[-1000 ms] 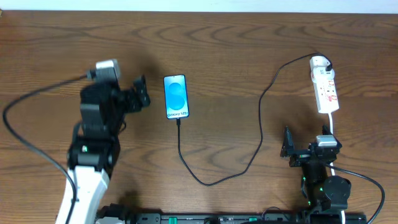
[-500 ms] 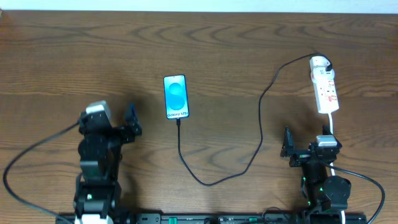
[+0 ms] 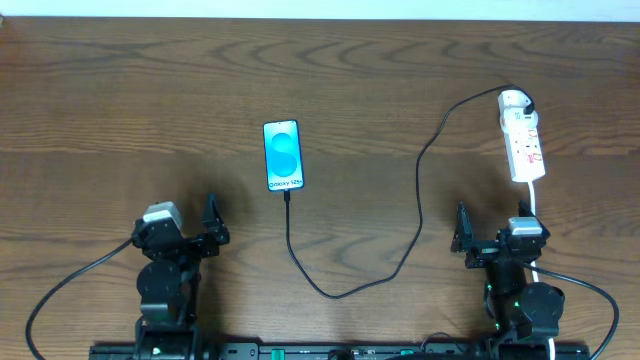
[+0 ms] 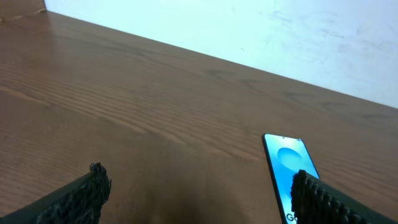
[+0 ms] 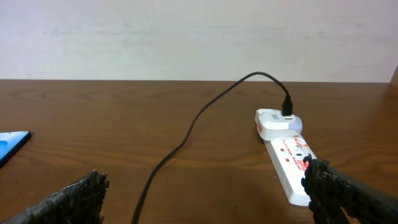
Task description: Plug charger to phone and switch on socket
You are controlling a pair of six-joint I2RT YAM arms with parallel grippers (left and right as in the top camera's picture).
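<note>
**Clerk:** Item one, the phone?

**Keeper:** Phone: flat on the wooden surface, blue screen lit and facing up.

**Clerk:** Item two, the charger?

**Keeper:** Charger: a thin black cable. One end meets the phone's short edge nearest the robot. From there it loops toward the robot, swings right of the phone, and rises to the far rounded end of the socket.

**Clerk:** Item three?

**Keeper:** Socket: a white strip, well to the right of the phone. Its switch position is too small to read.

**Clerk:** End effectors?

**Keeper:** Left end effector: jaws spread wide, nothing held, left of the phone and nearer the robot, clear of it. Right end effector: jaws spread wide, nothing held, far right of the phone and nearer the robot.
</note>
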